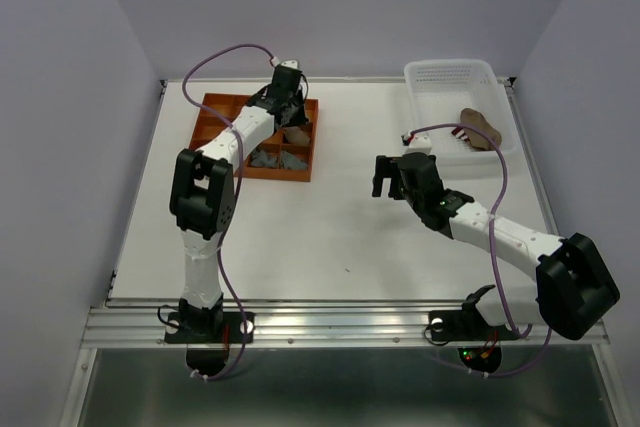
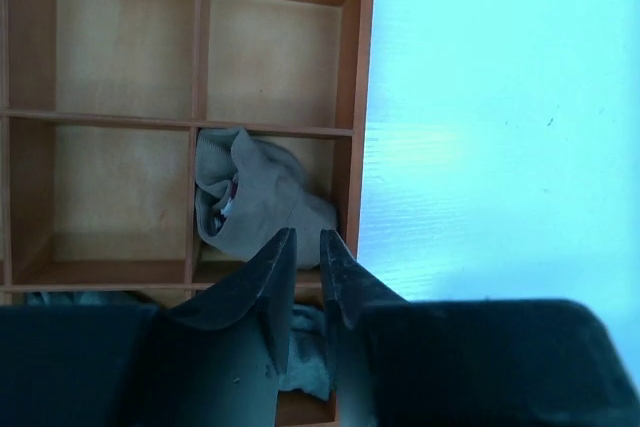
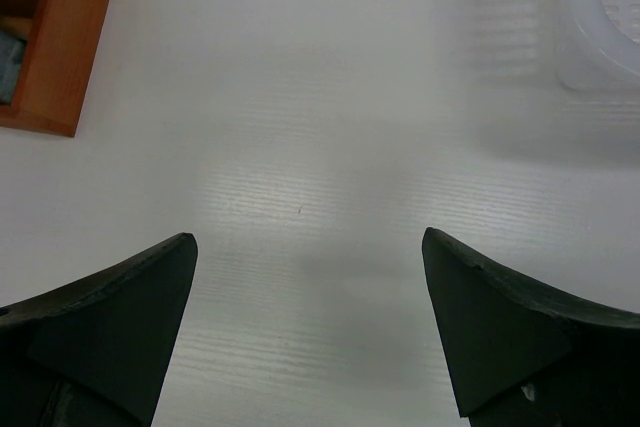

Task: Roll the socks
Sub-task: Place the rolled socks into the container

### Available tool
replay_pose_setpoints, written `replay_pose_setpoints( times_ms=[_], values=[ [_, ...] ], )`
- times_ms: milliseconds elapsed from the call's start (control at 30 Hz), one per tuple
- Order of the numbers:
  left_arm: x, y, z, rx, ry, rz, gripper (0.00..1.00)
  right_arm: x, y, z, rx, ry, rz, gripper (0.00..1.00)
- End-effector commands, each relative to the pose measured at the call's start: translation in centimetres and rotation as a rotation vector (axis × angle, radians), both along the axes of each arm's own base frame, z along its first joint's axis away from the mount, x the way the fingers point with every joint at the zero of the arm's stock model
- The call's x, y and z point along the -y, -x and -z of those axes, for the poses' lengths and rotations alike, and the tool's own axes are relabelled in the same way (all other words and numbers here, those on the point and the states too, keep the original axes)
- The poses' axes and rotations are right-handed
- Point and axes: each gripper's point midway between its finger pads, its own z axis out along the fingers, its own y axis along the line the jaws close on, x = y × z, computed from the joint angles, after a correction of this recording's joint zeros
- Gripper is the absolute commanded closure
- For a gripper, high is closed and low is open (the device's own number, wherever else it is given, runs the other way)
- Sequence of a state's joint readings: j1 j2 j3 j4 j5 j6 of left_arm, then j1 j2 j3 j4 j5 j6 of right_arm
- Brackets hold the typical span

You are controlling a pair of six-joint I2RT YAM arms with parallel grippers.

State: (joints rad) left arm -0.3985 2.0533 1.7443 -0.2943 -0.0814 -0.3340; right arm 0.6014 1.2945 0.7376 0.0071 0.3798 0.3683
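Sock [image 2: 262,202], long axis diagonal

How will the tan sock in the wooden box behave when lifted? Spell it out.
The tan sock lies crumpled in soft folds, so it will probably sag and may unroll. It is thin fabric, so likely light. It touches the walls of the box, so it may drag coming out.

Robotics lab test cell: plain white tabletop [image 1: 330,237] boxed in by bare pale lavender wall panels [image 1: 60,147], ribbed aluminium mounting rail [image 1: 340,325] along the near edge. A white-and-black left robot arm [image 1: 203,197] and matching right robot arm [image 1: 500,232] are bolted there, trailing purple cables [image 1: 215,57]. Props are sparse: an orange wooden divided tray [image 1: 230,99] and a white slotted plastic basket [image 1: 450,65].
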Motion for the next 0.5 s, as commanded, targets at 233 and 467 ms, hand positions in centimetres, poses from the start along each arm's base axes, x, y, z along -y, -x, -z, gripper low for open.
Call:
replay_pose_setpoints(
  times_ms=[233,467],
  values=[
    [-1.9,-1.2,-1.5,0.03,-0.079,-0.117,0.91,0.0,-0.5,-1.1,0.039,-0.005,-0.005,0.0],
    [-1.7,-1.4,1.1,-0.014,-0.103,-0.102,0.94,0.4,-0.6,-0.9,0.041,0.009,0.009,0.0]
  ],
)
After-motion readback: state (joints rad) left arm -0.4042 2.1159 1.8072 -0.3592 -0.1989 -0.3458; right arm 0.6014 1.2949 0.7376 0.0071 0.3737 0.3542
